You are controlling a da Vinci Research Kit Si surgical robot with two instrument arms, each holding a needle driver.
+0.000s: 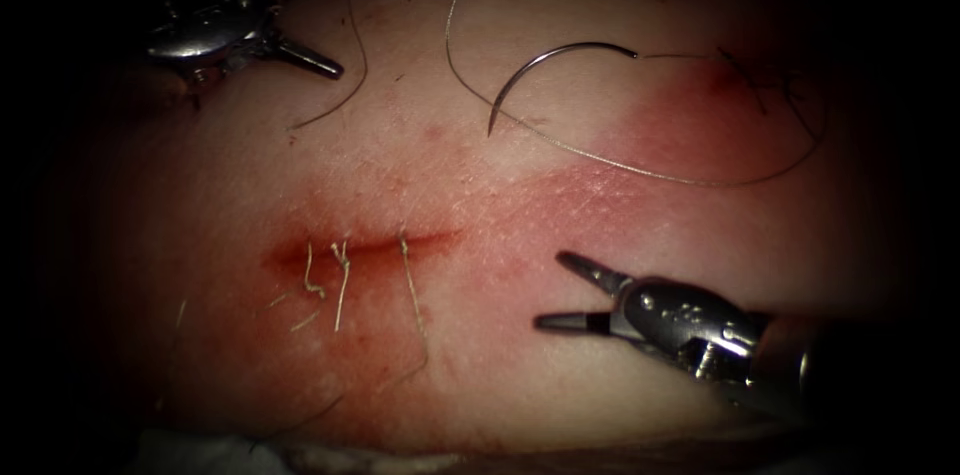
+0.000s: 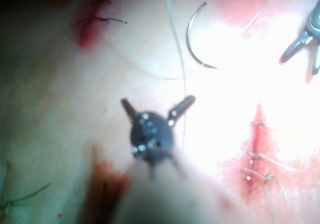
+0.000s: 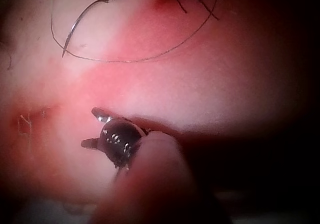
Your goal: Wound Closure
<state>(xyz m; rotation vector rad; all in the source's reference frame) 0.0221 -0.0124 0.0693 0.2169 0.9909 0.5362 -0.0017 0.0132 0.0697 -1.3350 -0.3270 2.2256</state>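
My right tool (image 1: 553, 290) gapes wide, empty, right of the cut (image 1: 365, 247); left tool (image 1: 325, 65) spread empty; needle (image 1: 545, 70) lies loose on tissue (image 1: 480, 175) beyond it.

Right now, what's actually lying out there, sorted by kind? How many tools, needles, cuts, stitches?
Tools: 2, the left tool and the right tool, both with jaws open, holding nothing.
Needles: 1, the needle lying free on the tissue, above and right of the cut.
Cuts: at least 2, the cut and another with dark stitches.
Stitches across the cut: 3, the stitches.
Long thread: 1, the thread trailing from the needle.
Total: at least 9.
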